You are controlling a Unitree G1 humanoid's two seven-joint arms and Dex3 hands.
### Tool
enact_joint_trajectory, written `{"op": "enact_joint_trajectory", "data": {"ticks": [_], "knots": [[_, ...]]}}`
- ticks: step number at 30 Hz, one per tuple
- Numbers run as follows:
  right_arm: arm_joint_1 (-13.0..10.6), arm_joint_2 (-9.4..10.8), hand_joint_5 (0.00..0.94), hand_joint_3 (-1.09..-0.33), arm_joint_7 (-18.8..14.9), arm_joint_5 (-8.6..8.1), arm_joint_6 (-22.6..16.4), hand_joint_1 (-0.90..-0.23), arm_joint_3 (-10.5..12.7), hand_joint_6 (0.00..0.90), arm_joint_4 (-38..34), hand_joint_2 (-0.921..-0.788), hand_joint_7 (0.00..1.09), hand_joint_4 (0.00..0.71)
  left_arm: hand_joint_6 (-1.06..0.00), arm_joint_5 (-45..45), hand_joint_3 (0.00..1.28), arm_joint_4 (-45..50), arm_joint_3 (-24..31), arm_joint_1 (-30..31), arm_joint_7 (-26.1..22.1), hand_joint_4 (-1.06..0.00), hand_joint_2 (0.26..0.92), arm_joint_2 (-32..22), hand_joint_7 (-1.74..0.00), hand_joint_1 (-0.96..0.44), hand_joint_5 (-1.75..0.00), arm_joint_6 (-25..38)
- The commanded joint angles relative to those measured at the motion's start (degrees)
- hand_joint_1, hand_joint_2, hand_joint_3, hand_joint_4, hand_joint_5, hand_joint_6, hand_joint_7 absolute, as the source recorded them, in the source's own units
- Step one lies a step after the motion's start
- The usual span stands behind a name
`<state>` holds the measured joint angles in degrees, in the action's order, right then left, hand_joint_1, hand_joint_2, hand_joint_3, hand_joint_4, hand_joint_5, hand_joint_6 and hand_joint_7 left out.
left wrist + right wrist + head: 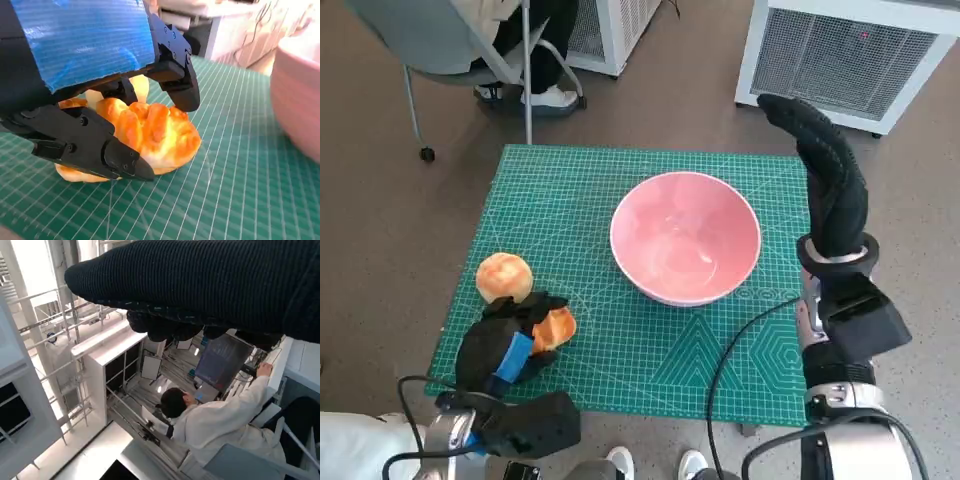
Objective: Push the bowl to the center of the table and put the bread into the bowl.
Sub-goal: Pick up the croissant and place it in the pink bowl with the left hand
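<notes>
Two bread pieces lie at the left end of the green cutting mat (650, 360). A round bun (504, 277) sits free near the mat's left edge. Just beside it, the bread (556, 326) lies on the mat under the left hand (505, 338); in the left wrist view its fingers (90, 145) curve round the crust from both sides and touch it, so the hand grips the piece, which rests on the mat, not lifted. Bare mat runs from the bread to the pink bowl (685, 237). The bowl sits slightly right of the mat's middle, upright, nothing in it. A black cable (740, 345) crosses the mat's near right part below the bowl. Off the mat's right edge, the right hand (830, 175) is raised, gloved fingers extended and holding nothing, apart from the bowl. Beyond the table stand a chair (450, 50) with a seated person's feet (550, 96) at left, and a white grilled unit (850, 55) at right.
</notes>
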<state>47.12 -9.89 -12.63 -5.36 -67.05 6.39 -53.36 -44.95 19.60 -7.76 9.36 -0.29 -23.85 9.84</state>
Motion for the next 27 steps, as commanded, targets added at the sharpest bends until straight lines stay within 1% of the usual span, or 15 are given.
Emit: {"op": "enact_joint_trajectory", "data": {"ticks": [1,6,12,16,22,27], "knots": [[-0.60,0.26,0.000,-0.758,-0.33,0.17,0.89,-0.572,0.01,0.189,-0.87,-0.921,0.35,0.352,-0.75,-0.53,0.00,4.74,1.05,-4.12,0.30,-0.84,0.896,1.22,-0.92,0.00,-1.10,-0.25],[-0.47,0.07,0.000,-0.758,-0.61,-0.19,1.20,-0.573,0.11,0.189,-0.92,-0.921,0.35,0.351,-0.78,-0.66,0.00,8.56,1.41,-9.03,-1.45,-0.85,0.887,2.58,-0.89,0.00,-1.09,0.93],[-0.50,-0.01,0.000,-0.757,-0.99,-0.58,1.33,-0.578,0.16,0.189,-0.89,-0.921,0.35,0.351,-0.84,-1.63,0.00,10.43,1.01,-18.48,-3.26,-0.89,0.867,4.37,-0.81,0.00,-1.06,2.46],[-0.58,-0.13,0.000,-0.757,-1.36,-0.77,1.35,-0.580,0.19,0.190,-0.83,-0.921,0.35,0.351,-0.84,-1.96,0.00,9.15,0.35,-25.44,-3.11,-0.90,0.866,5.74,-0.81,0.00,-1.05,2.30],[-0.76,-0.48,0.000,-0.757,-2.11,-1.28,1.43,-0.580,0.29,0.190,-0.55,-0.921,0.35,0.352,-0.78,-3.64,0.01,4.42,-2.54,-35.08,-1.19,-0.87,0.878,8.06,-0.91,0.00,-1.05,0.42],[-0.95,-0.99,0.001,-0.756,-2.11,-1.08,1.39,-0.581,0.36,0.186,-0.19,-0.921,0.35,0.353,-0.77,-2.46,0.01,-5.12,-5.13,-42.46,2.01,-0.87,0.878,9.12,-0.98,0.00,-1.00,-4.37]]}}
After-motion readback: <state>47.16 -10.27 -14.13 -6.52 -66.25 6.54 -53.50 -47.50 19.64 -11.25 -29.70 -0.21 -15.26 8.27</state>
